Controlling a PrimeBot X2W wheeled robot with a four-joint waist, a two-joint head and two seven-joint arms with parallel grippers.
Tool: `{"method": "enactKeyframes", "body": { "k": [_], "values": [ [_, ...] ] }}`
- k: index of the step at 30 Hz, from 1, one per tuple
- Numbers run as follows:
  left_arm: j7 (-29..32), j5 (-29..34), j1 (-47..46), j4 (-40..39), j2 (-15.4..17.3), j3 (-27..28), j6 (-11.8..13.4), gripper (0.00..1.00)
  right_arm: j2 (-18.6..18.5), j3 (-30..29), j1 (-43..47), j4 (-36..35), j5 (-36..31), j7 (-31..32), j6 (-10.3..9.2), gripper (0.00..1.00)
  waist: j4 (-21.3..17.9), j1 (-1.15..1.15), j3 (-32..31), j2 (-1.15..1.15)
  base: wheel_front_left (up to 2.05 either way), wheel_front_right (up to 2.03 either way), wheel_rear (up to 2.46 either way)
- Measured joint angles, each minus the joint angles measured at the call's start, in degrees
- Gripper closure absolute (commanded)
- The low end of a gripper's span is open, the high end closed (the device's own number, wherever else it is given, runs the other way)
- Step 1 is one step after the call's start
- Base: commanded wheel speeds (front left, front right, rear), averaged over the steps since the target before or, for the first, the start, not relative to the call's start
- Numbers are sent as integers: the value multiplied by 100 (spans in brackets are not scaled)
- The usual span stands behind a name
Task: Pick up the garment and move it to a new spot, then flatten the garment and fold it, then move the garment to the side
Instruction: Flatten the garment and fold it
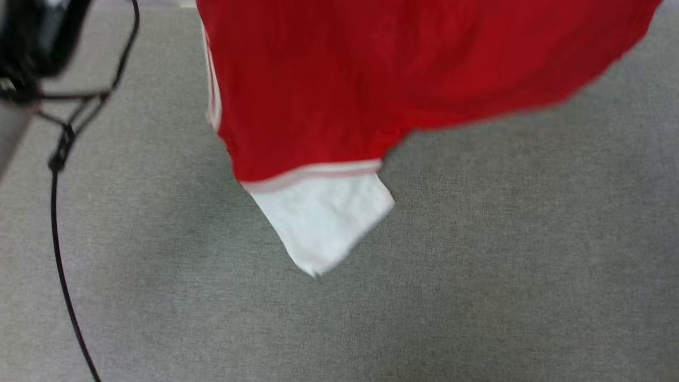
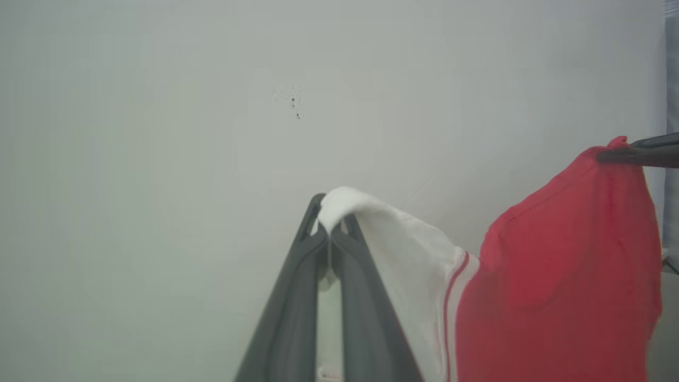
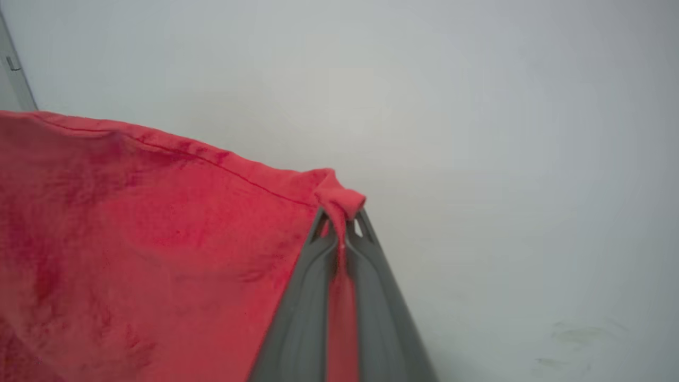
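My left gripper [image 2: 330, 229] is clamped on the tip of the white sleeve [image 2: 395, 236], cloth bunched over its closed jaws. My right gripper [image 3: 342, 229] pinches a red hem corner likewise. The garment [image 1: 339, 90] hangs stretched between both sets of jaws, sagging below them above the grey surface [image 1: 477, 276].

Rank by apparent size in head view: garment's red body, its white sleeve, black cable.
1. Garment's red body, hanging nearer the camera.
2. White sleeve, by area.
3. Black cable: thin, though it runs longer than the sleeve.
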Motion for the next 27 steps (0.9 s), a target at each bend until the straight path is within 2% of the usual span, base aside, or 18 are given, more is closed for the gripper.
{"method": "enactKeyframes", "body": {
  "k": [9,15,20,21,27],
  "values": [
    [83,140,-2037,1146,-399,300,-543,100,313,19,-1711,704,-590,-337,1,100,-15,0,571,0,0,0,0],
    [58,294,-2855,1803,-527,310,-822,100,387,193,-2650,1122,-799,-613,1,100,14,0,916,0,0,0,0],
    [-127,272,-2974,2356,-645,301,-959,100,530,472,-2897,1661,-812,-871,1,100,8,1,1178,0,0,0,0],
    [-233,297,-2854,2650,-698,201,-1024,100,568,909,-2859,1907,-789,-999,1,100,-2,1,1302,0,0,0,0],
    [-458,238,-2140,3099,-901,-71,-1185,100,639,1446,-2280,2482,-448,-1445,1,100,-6,1,1392,0,0,0,0]
  ]
}}
